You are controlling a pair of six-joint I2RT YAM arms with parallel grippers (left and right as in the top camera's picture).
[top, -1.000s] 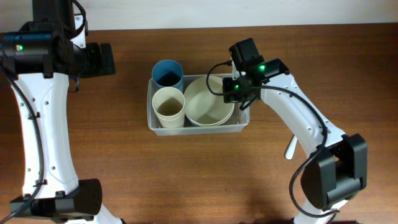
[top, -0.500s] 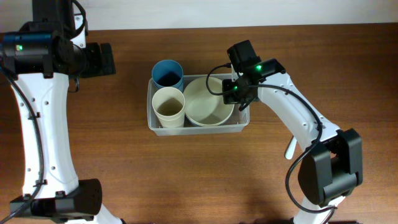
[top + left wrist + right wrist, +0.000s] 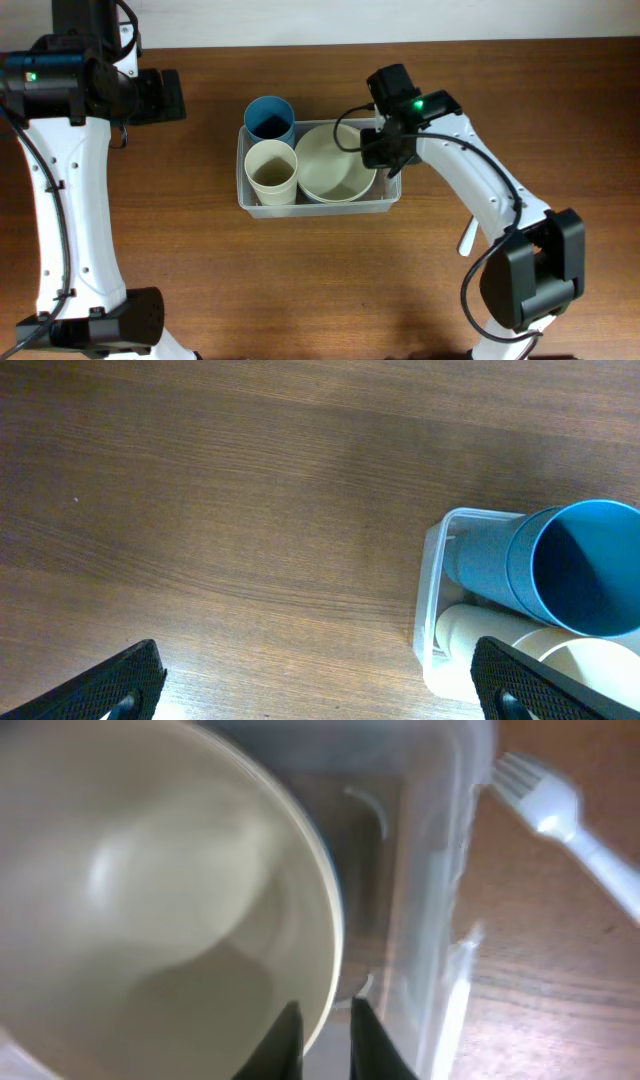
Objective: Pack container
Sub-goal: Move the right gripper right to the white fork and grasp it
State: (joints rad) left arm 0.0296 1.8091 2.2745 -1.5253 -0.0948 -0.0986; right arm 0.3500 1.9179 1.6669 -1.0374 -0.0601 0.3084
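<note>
Well, nearest to us, at the right wrist, the right gripper (image 3: 327,1035) holds its jaws narrow. The rim of the round cream plastic bowl (image 3: 150,890) runs through the slot between them. Whether they pinch that rim or stand just clear of it we cannot tell. Just past the bowl rises the end wall of the clear rectangular plastic container (image 3: 432,870). Beyond that wall a white plastic fork (image 3: 560,815) lies on the brown wooden table (image 3: 560,970), outside the tub.

We judge the risk to sit here. If the arm lifts while the jaws grip, the bowl comes up with it or tips toward the cups. A sideways pull would press the outer finger against the light wall and slide the whole tub.

Farther off, the left gripper (image 3: 318,685) hangs wide and empty over the wood, apart from the container's corner, where a tall blue plastic cup (image 3: 580,565) stands.

From overhead we get what neither wrist gives: the container sits mid-table, holding the blue cup, a cream plastic cup (image 3: 272,172) and the bowl side by side. Only the right wrist view shows the rim between the jaws and the fork's tines.
</note>
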